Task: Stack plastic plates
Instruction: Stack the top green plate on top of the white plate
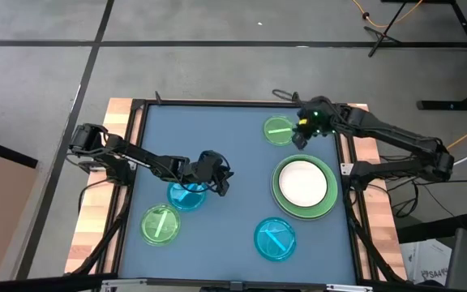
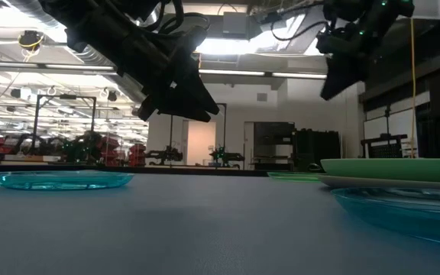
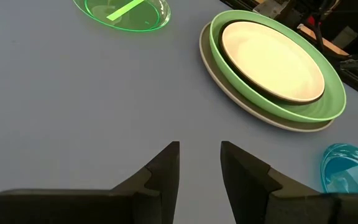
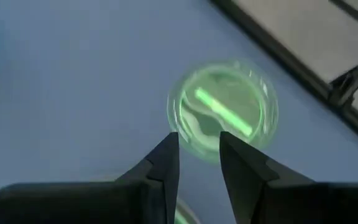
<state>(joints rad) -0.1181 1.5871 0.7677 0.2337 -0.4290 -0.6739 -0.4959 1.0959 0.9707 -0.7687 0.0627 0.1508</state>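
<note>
So we're roughly halfway thru, by our read. One stack (image 1: 303, 185) exists already: a grey plate at the bottom, a large light green plate (image 3: 328, 99) on it, a black one showing only as a thin dark rim, and a white plate (image 1: 303, 182) on top. We'll use that stack as the landmark for everything else.

Four small translucent plates are not stacked yet, all lying flat on the table (image 1: 233, 138):
- green plate (image 1: 279, 130), just beyond the stack toward the table's far edge
- blue plate (image 1: 275, 238), just on the near side of the stack
- second blue plate (image 1: 187, 195), well apart from the stack on its left
- second green plate (image 1: 160, 224), farther left again and nearer the front edge

Right gripper (image 1: 301, 132) hovers above the far green plate's edge, close to the stack's far side. Its fingers (image 4: 160, 165) are parted w/ a narrow gap and nothing is between them; the plate shows beyond the tips in the right wrist view. Left gripper (image 1: 214, 175) hangs over the table left of the stack, next to the nearer blue plate, fingers (image 3: 166, 171) likewise a little apart and empty.

Low view shows both grippers raised off the table, so neither touches a plate.

Left to do, as we judge it: all four small plates onto the stack. The far green one looks like the next pick.
</note>
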